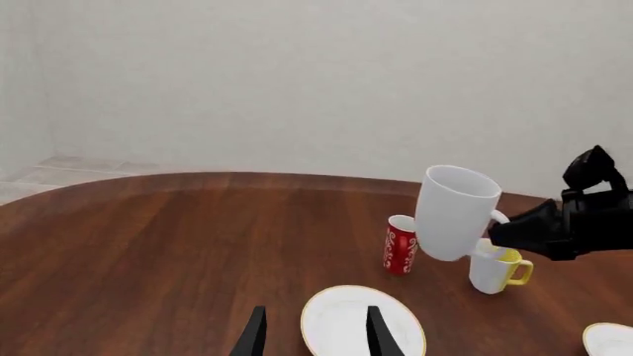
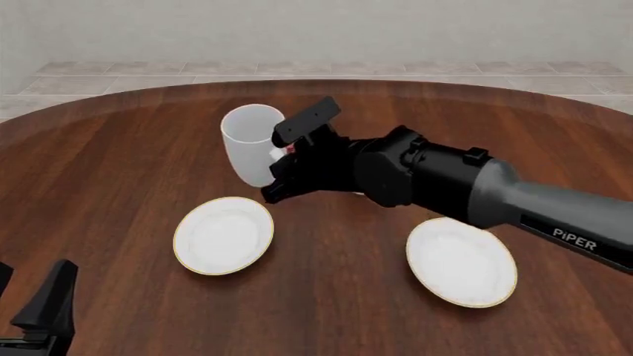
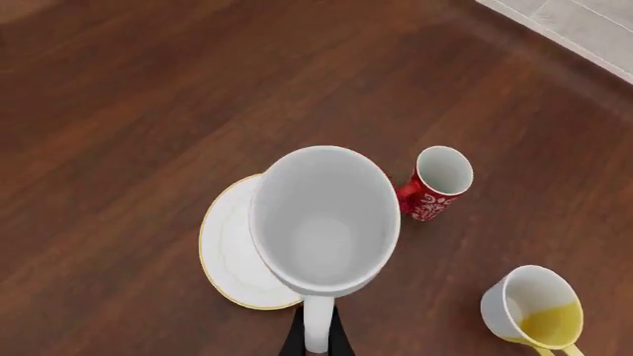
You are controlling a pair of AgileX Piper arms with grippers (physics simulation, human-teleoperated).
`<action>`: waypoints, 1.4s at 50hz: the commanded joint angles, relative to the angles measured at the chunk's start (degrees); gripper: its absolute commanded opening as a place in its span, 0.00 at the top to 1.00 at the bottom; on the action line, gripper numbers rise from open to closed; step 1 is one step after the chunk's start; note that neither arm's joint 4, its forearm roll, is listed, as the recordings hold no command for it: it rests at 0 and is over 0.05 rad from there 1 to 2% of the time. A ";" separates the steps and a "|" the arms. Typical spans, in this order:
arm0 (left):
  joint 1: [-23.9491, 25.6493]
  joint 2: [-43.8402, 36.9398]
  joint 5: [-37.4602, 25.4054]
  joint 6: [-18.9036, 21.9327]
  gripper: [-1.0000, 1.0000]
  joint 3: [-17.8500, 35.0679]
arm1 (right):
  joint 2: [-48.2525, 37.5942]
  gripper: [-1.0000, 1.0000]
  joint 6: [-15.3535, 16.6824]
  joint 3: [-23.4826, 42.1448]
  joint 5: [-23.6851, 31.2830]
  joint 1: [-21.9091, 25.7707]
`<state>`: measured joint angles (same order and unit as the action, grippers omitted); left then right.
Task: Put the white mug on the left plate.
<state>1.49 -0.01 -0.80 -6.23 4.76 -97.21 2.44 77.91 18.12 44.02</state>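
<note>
The tall white mug (image 2: 247, 141) hangs above the table, slightly tilted, over the far edge of the left plate (image 2: 224, 236). My right gripper (image 2: 289, 156) is shut on the mug's handle. The right wrist view looks down into the mug (image 3: 325, 222), with the plate (image 3: 225, 248) partly under it and the gripper (image 3: 316, 337) on the handle. The left wrist view shows the mug (image 1: 453, 211) in the air, held by the right gripper (image 1: 509, 230), beyond the plate (image 1: 342, 319). My left gripper (image 2: 40, 304) is open and empty at the near left; its fingers frame the plate (image 1: 311, 334).
A red patterned cup (image 1: 399, 245) and a shorter white-and-yellow mug (image 1: 497, 268) stand on the table behind the held mug. The look-alike right plate (image 2: 461, 261) lies under the right arm. The round wooden table's far edge (image 2: 327, 83) runs along the back.
</note>
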 commanded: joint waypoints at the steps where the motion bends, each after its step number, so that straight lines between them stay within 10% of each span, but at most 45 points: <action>1: -0.05 0.00 0.00 0.05 0.00 -0.04 | -2.83 1.00 -1.34 3.76 0.63 0.86; 70: -1.01 0.00 -0.01 -0.63 0.00 0.27 | -11.30 1.00 -3.88 8.16 -4.75 4.82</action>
<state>0.61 -0.01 -0.85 -6.65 4.97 -107.04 -1.44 85.55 14.34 48.41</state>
